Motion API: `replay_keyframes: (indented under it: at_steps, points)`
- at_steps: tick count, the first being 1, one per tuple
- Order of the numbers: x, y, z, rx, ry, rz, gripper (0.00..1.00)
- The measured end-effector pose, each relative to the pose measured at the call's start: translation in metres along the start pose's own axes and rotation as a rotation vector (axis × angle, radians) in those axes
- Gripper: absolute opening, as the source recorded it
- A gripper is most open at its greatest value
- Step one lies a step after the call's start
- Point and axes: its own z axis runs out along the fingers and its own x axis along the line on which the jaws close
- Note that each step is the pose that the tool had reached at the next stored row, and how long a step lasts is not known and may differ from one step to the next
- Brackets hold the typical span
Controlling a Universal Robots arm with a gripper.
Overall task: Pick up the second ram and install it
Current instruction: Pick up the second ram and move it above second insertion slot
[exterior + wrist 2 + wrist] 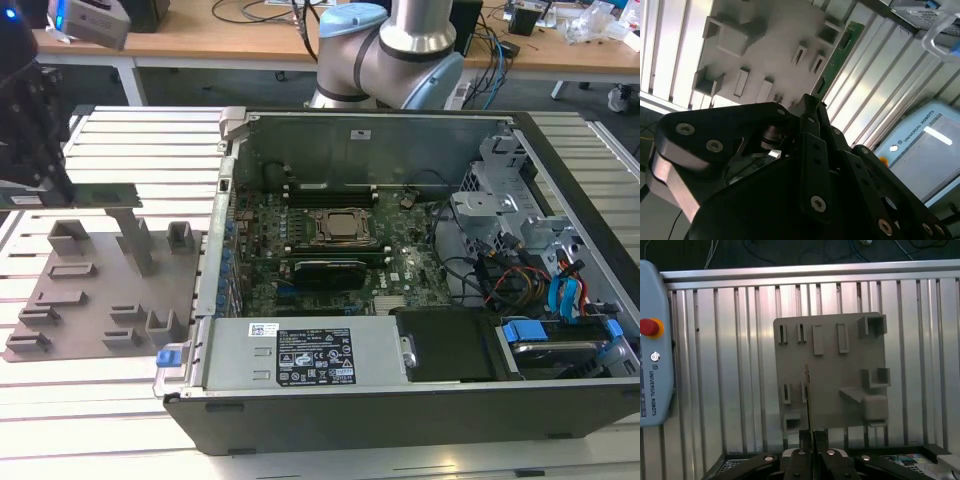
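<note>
So right now we've got the end effector (38, 165) pressed together on the second ram (95, 194), pinching the green stick near its middle so it pokes out level, up above the grey holder plate (100, 300) and over that plate's far edge in the exterior view. In the first wrist view we're looking straight down the stick (808, 390), so it's just a thin edge-on line running from the end effector (810, 432) out over the middle of the plate (850, 355), between its little slots. In the second wrist view the green board (837, 52) pokes out from the black fingers (812, 130) with the plate (765, 45) behind it. The plate lies flat on the slatted metal tabletop (130, 140). The open computer case (400, 400) sits just beside the plate, on the exterior view's right of it, with the square CPU socket (345, 228) in the middle of its board. A grey pendant with a red button (655, 340) lies on the tabletop near the plate, not touching it
</note>
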Motion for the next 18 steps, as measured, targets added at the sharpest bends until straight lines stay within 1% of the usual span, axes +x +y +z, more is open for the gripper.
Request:
replay_keyframes:
  at_steps: [2, 4, 7, 8, 9, 10, 12, 13, 15, 17, 18]
  points:
    - [-0.0008, -0.0150, 0.0005, -0.0005, 0.0019, 0.000, 0.14]
    - [-0.0012, -0.0250, 0.0007, -0.0010, 0.0031, 0.000, 0.14]
    - [-0.0026, -0.0497, 0.0014, -0.0018, 0.0062, 0.000, 0.14]
    - [-0.0029, -0.0537, 0.0016, -0.0018, 0.0066, 0.000, 0.14]
    - [-0.0033, -0.0599, 0.0018, -0.0019, 0.0075, 0.000, 0.14]
    - [-0.0037, -0.0684, 0.0020, -0.0021, 0.0090, 0.000, 0.14]
    - [-0.0053, -0.0906, 0.0025, -0.0022, 0.0135, 0.000, 0.14]
    - [-0.0065, -0.1030, 0.0029, -0.0023, 0.0164, 0.000, 0.14]
    - [-0.0082, -0.1230, 0.0033, -0.0023, 0.0206, 0.000, 0.14]
    - [-0.0089, -0.1327, 0.0034, -0.0024, 0.0225, 0.000, 0.14]
    - [-0.0100, -0.1458, 0.0036, -0.0025, 0.0247, 0.000, 0.14]
